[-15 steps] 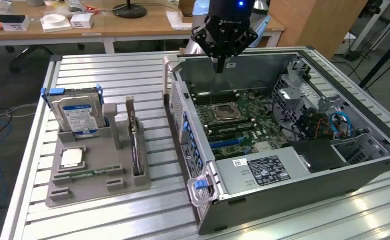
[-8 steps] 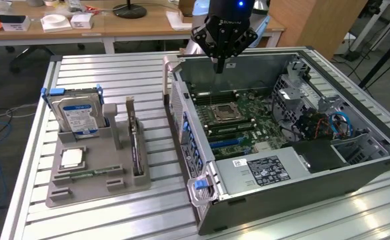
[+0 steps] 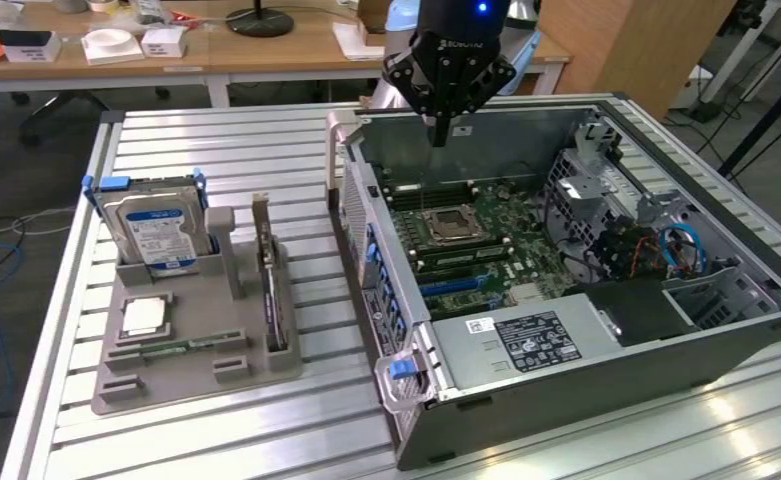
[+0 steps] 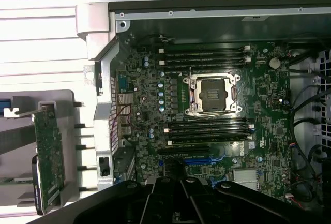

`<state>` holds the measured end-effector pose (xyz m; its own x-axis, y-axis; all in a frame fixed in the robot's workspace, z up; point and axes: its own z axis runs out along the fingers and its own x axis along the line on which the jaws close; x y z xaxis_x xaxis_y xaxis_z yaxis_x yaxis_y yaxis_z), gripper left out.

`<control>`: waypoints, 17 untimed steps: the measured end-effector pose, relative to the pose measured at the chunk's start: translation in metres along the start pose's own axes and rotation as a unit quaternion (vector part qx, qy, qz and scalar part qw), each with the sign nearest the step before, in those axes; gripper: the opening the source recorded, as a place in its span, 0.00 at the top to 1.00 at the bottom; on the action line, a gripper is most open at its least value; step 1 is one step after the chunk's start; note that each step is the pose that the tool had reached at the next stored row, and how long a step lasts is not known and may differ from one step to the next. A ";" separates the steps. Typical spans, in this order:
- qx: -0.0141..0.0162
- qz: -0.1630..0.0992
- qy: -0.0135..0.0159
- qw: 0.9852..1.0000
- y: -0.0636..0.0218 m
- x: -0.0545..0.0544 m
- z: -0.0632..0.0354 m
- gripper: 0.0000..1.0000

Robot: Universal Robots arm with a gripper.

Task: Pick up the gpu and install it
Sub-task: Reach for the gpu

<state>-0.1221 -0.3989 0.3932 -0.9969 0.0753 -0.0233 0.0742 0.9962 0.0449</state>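
Gripper (image 3: 440, 132), closed and empty, hovers over the case (image 3: 564, 405). The gpu (image 3: 269, 275) sits unpicked in its tray (image 3: 163, 388), and grasping it likely needs the gripper opened.

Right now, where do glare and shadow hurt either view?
Exterior view: glare streaks the ribbed aluminium table at the exterior view's right, while the open grey computer case is partly in shadow inside. Wrist view: the table slats wash out to white, the green circuit-board gpu stays readable, and the black gripper is a dark silhouette.
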 end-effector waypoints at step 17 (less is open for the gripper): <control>0.000 0.000 0.000 1.000 -0.0018 0.024 0.0014 0.89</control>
<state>-0.1461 -0.3988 0.3911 -0.9969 0.0753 -0.0233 0.0742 0.9962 0.0448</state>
